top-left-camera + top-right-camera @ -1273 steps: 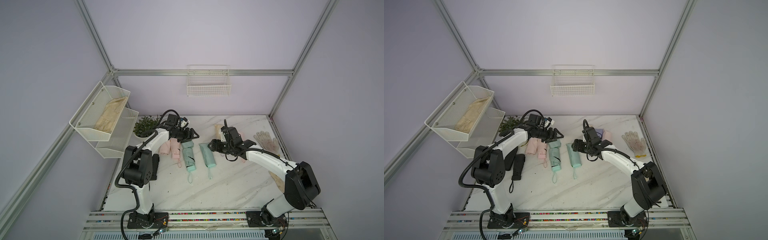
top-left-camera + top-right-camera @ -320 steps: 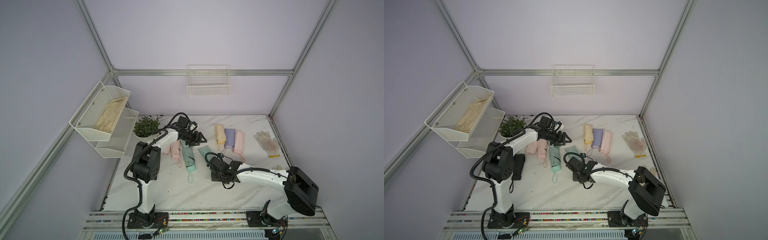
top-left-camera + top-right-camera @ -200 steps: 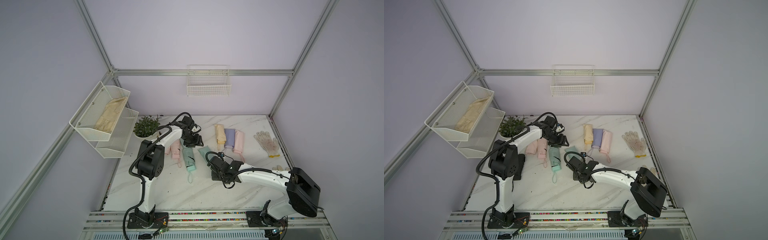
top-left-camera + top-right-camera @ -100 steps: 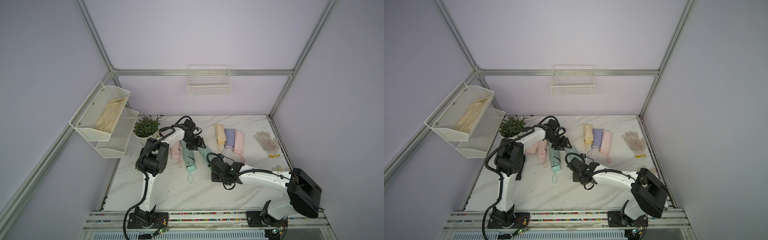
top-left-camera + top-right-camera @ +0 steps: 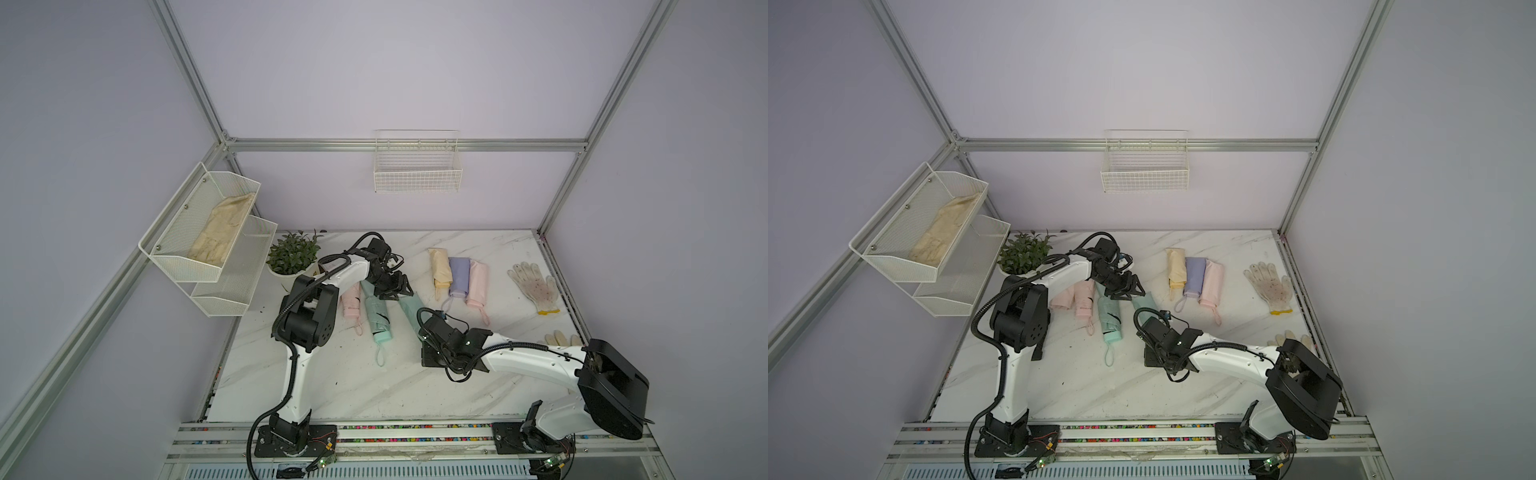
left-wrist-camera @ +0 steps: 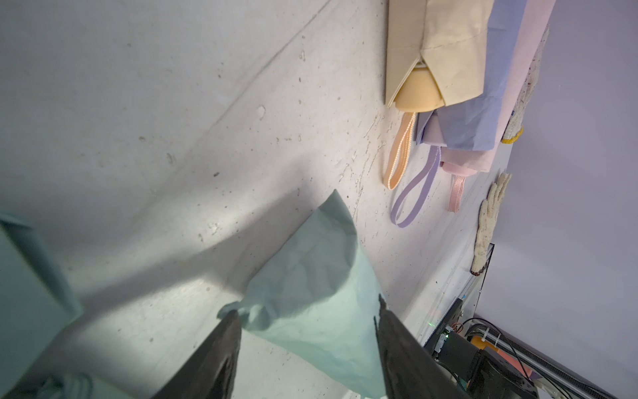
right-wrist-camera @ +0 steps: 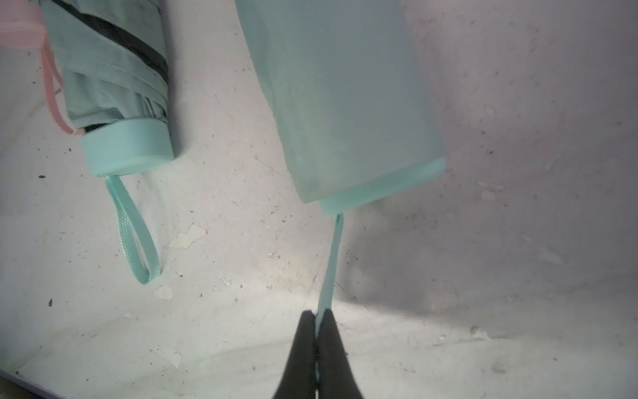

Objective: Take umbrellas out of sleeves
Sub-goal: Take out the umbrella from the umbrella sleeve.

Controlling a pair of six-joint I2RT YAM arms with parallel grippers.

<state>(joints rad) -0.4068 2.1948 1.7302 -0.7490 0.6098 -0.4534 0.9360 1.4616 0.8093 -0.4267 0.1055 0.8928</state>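
Observation:
A mint umbrella in its mint sleeve (image 5: 409, 309) lies slanted mid-table. My left gripper (image 5: 395, 291) is open at the sleeve's far closed end, and in the left wrist view its fingers straddle the sleeve (image 6: 310, 276), one at each edge. My right gripper (image 7: 317, 316) is shut on the taut mint wrist loop (image 7: 331, 262) that comes out of the handle cap (image 7: 379, 186). A bare mint umbrella (image 5: 378, 316) and a bare pink umbrella (image 5: 352, 301) lie to the left. Behind and to the right lie yellow (image 5: 439, 268), lavender (image 5: 459, 276) and pink (image 5: 477, 284) sleeved umbrellas.
A white knit glove (image 5: 534, 286) lies at the back right, and a beige glove (image 5: 559, 338) by the right edge. A potted plant (image 5: 293, 257) stands at the back left, beside a white mesh shelf rack (image 5: 208, 249). A wire basket (image 5: 417, 170) hangs on the back wall.
My left gripper has swung right, from over the bare umbrellas to the far end of the mint sleeve. The right gripper has come down to the loop and closed on it.

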